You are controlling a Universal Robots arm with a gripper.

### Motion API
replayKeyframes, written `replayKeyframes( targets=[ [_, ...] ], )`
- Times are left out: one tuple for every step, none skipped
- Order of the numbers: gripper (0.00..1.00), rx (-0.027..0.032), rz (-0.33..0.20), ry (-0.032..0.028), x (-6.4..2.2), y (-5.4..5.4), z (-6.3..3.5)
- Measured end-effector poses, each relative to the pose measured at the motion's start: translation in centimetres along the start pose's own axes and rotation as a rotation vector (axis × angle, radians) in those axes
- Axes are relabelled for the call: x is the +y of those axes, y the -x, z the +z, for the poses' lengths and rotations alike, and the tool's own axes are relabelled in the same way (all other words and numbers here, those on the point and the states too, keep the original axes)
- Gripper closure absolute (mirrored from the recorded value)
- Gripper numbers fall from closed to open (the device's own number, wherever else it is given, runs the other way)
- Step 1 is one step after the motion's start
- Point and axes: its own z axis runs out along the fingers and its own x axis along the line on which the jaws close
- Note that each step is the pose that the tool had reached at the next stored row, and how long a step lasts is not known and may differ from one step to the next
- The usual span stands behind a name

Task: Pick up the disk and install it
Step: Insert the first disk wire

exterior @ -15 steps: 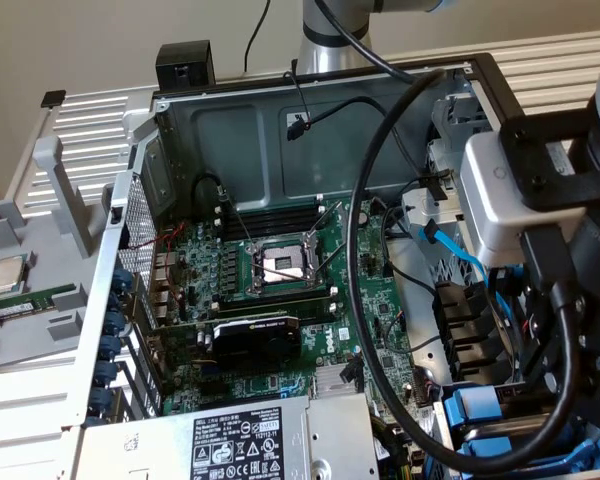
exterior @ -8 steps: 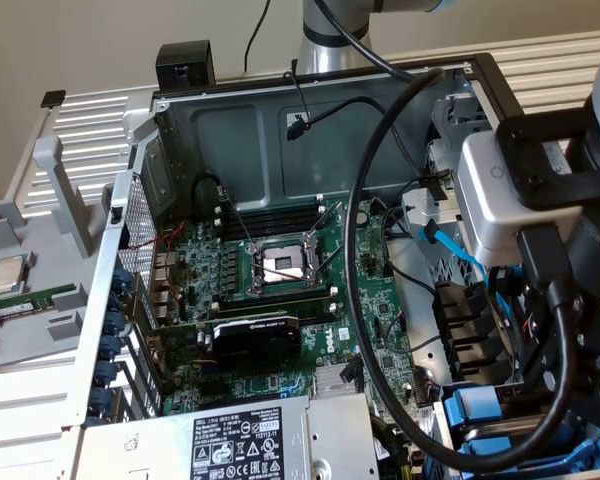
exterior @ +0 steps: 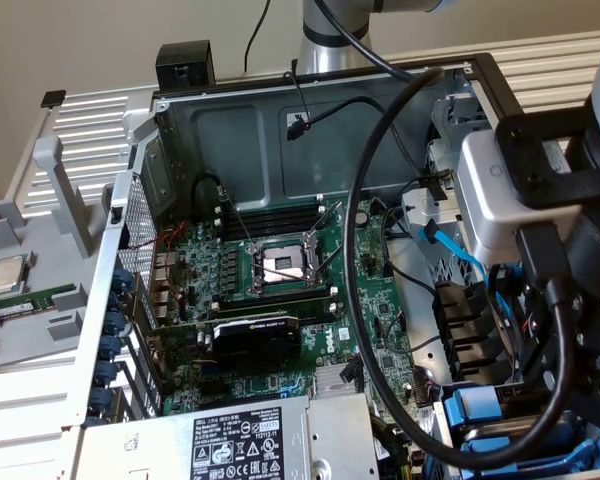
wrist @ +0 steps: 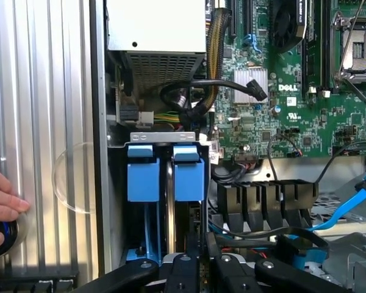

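The disk [wrist: 189, 180] stands on edge in the drive bay at the case's corner. Its blue carrier frame faces the wrist camera and its dark body runs back toward my gripper. My gripper [wrist: 198, 268] sits right over that body, its black fingers [wrist: 182, 268] drawn close together with no disk between them. A similar blue-framed drive [wrist: 141, 180] sits in the neighbouring slot, touching nothing of mine. In the exterior view the blue frames [exterior: 477, 410] show low at the exterior view's right, under my wrist.
The power supply [wrist: 155, 27] borders the bay, with black cable bundles [wrist: 189, 101] between them. The motherboard [wrist: 305, 116], an empty socket [exterior: 280, 265] and a blue cable [wrist: 348, 210] lie nearby. A person's hand [wrist: 3, 195] rests on the ribbed panel. A silver chip [exterior: 7, 275] lies outside the case.
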Motion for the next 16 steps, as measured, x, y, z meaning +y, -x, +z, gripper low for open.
replayKeyframes(
  targets=[
    [0.84, 0.0001, 0.001, -0.0002, 0.0, 0.0, 0.0],
    [0.84, 0.0001, 0.002, -0.0003, 0.0, 0.0, 0.0],
    [0.84, 0.0001, 0.004, -0.0005, 0.01, 0.01, 0.0],
    [0.84, 0.0002, 0.006, -0.0007, 0.01, 0.01, 0.0],
    [0.84, 0.0003, 0.008, -0.001, 0.01, 0.01, 0.0],
    [0.84, 0.0002, 0.009, -0.0011, 0.02, 0.01, 0.0],
    [0.84, 0.0003, 0.011, -0.0013, 0.02, 0.01, 0.0],
    [0.84, 0.0003, 0.013, -0.0015, 0.02, 0.03, 0.01],
    [0.84, 0.0004, 0.014, -0.0017, 0.04, 0.08, 0.01],
    [0.84, 0.0005, 0.016, -0.0018, 0.04, 0.11, 0.01],
    [0.84, 0.0005, 0.016, -0.002, 0.04, 0.1, 0.01],
    [0.84, 0.0006, 0.017, -0.002, 0.05, 0.1, 0.01],
    [0.84, 0.0006, 0.018, -0.0021, 0.05, 0.1, 0.01],
    [0.84, 0.0005, 0.019, -0.0023, 0.05, 0.1, 0.01],
    [0.84, 0.0007, 0.02, -0.0023, 0.05, 0.1, 0.01],
    [0.84, 0.0012, 0.02, -0.0025, 0.05, 0.1, 0.02]
  ],
)
